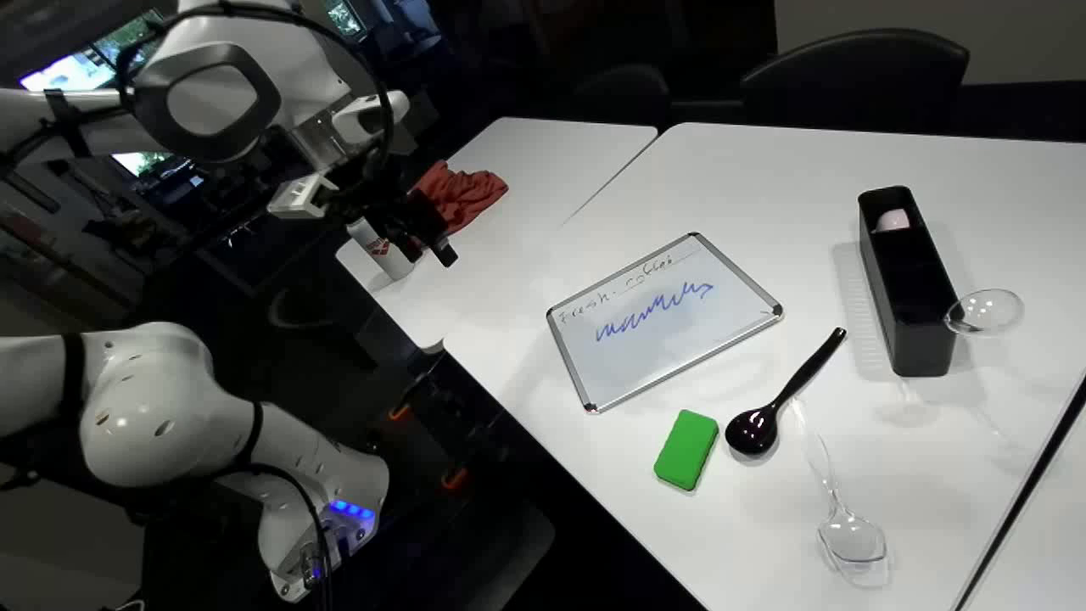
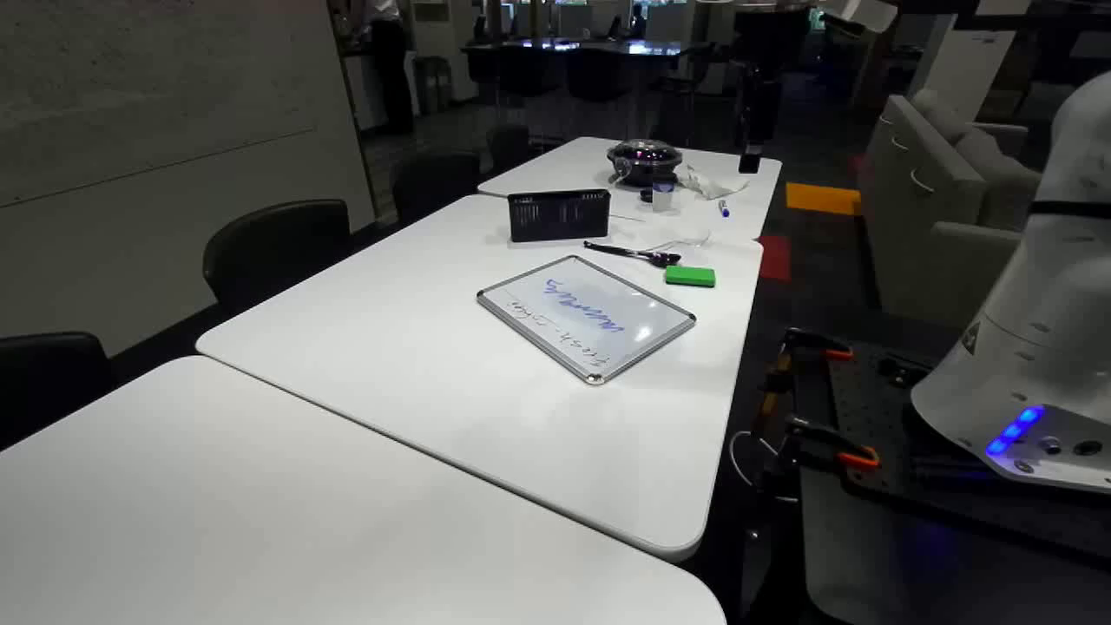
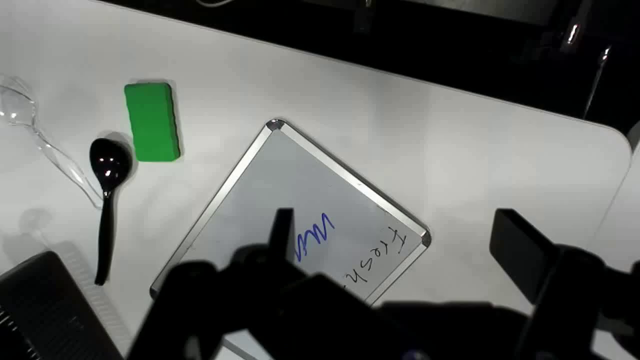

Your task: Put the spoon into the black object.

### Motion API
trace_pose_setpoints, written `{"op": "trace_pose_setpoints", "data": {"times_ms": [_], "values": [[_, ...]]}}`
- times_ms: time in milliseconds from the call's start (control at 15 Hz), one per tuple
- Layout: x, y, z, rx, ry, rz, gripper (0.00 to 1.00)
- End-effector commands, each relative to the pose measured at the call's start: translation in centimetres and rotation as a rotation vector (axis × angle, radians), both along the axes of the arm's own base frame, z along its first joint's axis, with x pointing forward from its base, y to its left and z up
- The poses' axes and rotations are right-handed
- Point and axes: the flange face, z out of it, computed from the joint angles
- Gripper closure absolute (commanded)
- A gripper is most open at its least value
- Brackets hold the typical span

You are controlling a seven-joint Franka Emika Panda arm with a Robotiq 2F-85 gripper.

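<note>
**The black spoon [image 1: 795, 383] lies on the white table [image 1: 764, 212], apart from the black container [image 1: 912, 280]**

The gripper [image 3: 400, 242] is released: in the wrist view, its two fingers stand wide apart. In both exterior views it is above the level of the white table, well apart from the black spoon.

The handle of the black spoon points toward the black container, and a gap is visible between them. Its bowl is just beside the green block [image 1: 687, 450]. A clear utensil [image 1: 853, 540] reaches with its handle to the neck of the black spoon; whether these two touch, I cannot tell.

Inside the black container, near the end away from the black spoon, a pale pink thing [image 1: 892, 221] shows. By its near corner there appears a clear round thing [image 1: 988, 311]; how it is supported, I cannot tell.

The whiteboard [image 1: 662, 348] lies flat and carries black letters and a blue scribble. In an exterior view, a dark lidded pot [image 2: 647, 163], a small cup [image 2: 662, 198] and a blue marker [image 2: 724, 208] are beyond the black container.
</note>
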Motion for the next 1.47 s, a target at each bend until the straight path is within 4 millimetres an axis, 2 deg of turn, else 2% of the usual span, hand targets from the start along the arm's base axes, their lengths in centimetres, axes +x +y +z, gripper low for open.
{"op": "trace_pose_setpoints", "data": {"times_ms": [0,333,467,667,867,1200,1400], "values": [[0.0,0.0,0.1,0.000,0.001,0.000,0.00],[0.0,0.0,0.0,0.000,0.001,0.000,0.00],[1.1,-1.5,0.1,0.016,-0.009,-0.012,0.00],[3.0,-5.4,-0.2,0.016,-0.024,-0.061,0.00],[5.5,-10.4,-1.0,0.006,-0.069,-0.098,0.00],[10.0,-18.3,-3.8,-0.034,-0.087,-0.114,0.00],[11.7,-23.4,-6.3,-0.037,-0.067,-0.181,0.00]]}}
